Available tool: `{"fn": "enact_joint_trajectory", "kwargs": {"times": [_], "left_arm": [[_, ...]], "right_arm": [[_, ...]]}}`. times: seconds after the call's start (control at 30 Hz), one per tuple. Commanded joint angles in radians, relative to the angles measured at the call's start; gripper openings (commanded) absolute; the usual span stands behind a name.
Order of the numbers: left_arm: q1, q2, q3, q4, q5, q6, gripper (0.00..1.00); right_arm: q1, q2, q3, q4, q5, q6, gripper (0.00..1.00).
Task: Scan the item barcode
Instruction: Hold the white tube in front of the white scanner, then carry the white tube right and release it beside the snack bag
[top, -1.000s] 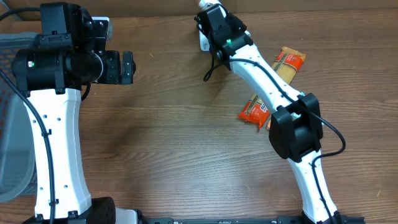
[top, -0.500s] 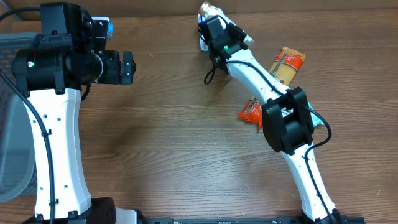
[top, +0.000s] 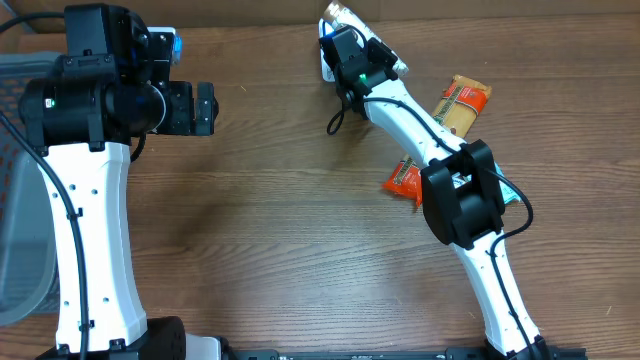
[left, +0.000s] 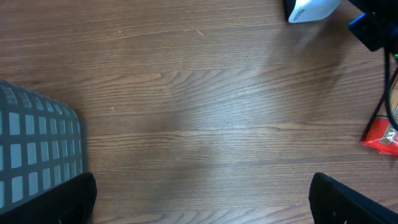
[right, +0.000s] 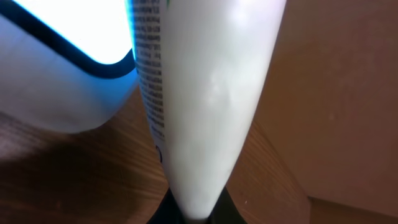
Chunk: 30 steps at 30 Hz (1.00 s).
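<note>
The right jaws are shut tight on one end of a white pouch, up at the far side of the desk. The pouch sticks out right next to the scanner. They are so close that they may touch, but I cannot tell. I think the arm holds it there so the scanner's bright window can read the barcode. Small black print runs down the side of the pouch that faces the scanner. I cannot see a barcode in any view, so the pouch may need a little turn.

The left jaws are open wide and hold nothing. They hang over bare desk, well away from the scanner, so they are not in the way. A grey basket sits at the left edge of the desk.

A long pack lies on the desk. It is tan and orange and partly under the right arm, with one end showing on each side of that arm. A brown cardboard wall stands right behind the pouch, so there is little room to push it farther back
</note>
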Motion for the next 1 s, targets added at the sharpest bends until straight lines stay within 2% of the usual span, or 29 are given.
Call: {"fn": "enact_joint_trajectory", "kwargs": {"times": [0.0, 0.1, 0.3, 0.43, 0.53, 0.6, 0.7, 0.77, 0.87, 0.97], "left_arm": [[0.000, -0.002, 0.015, 0.004, -0.002, 0.012, 1.00], [0.000, -0.002, 0.015, 0.004, -0.002, 0.012, 1.00], [0.000, -0.002, 0.015, 0.004, -0.002, 0.012, 1.00], [0.000, -0.002, 0.015, 0.004, -0.003, 0.012, 1.00], [0.000, -0.002, 0.015, 0.004, -0.003, 0.012, 1.00], [0.000, -0.002, 0.015, 0.004, -0.002, 0.012, 1.00], [0.000, -0.002, 0.015, 0.004, -0.002, 0.012, 1.00], [0.000, -0.002, 0.015, 0.004, -0.003, 0.012, 1.00], [0.000, -0.002, 0.015, 0.004, -0.002, 0.012, 1.00], [0.000, -0.002, 0.015, 0.004, -0.002, 0.012, 1.00]], "right_arm": [[-0.005, -0.217, 0.024, -0.035, -0.075, 0.055, 0.04], [-0.003, -0.326, 0.024, -0.113, -0.181, 0.141, 0.04], [-0.023, -0.562, 0.024, -0.324, -0.553, 0.381, 0.04], [-0.088, -0.714, 0.024, -0.501, -0.724, 0.687, 0.04], [-0.171, -0.793, 0.024, -0.688, -0.749, 0.927, 0.04], [-0.249, -0.820, 0.023, -0.839, -0.749, 1.027, 0.04], [-0.357, -0.815, 0.014, -1.005, -0.749, 1.074, 0.04], [-0.404, -0.812, -0.025, -1.046, -0.750, 1.090, 0.04], [-0.442, -0.812, -0.145, -1.025, -0.750, 1.090, 0.04], [-0.446, -0.812, -0.312, -0.933, -0.754, 1.070, 0.04]]}}
